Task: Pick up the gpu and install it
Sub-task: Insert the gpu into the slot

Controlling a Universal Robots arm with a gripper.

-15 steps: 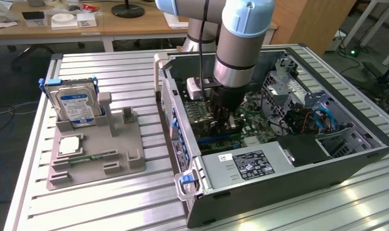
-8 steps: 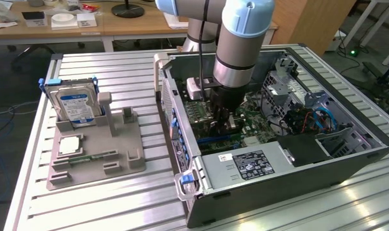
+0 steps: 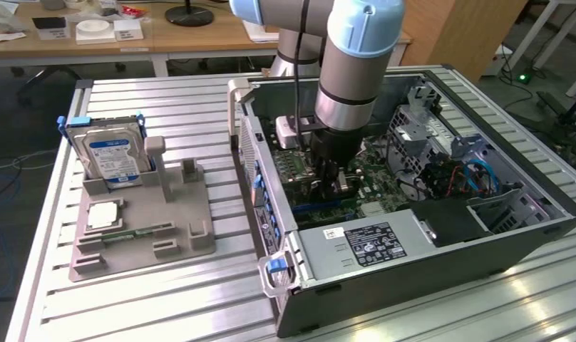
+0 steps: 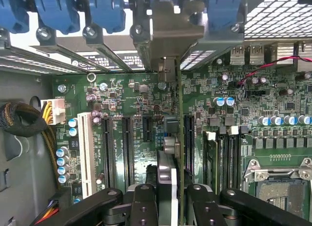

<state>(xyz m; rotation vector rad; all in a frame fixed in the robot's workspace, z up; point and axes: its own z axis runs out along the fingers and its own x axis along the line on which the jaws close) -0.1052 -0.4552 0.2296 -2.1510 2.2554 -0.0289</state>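
- Holding the gpu [image 4: 171, 138] edge-on, your tool [image 4: 170, 206] grips it above the green board [image 4: 126, 104].
- Your arm [image 3: 359, 64] reaches down inside the computer case [image 3: 516, 214].

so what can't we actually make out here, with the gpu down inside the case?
- gpu edge connector: wrist view sees the card edge-on, so seating is unclear.
- gpu in the exterior view: arm and gripper cover it.
- Slot latch: not discernible.
- Label text on the power supply: too small.
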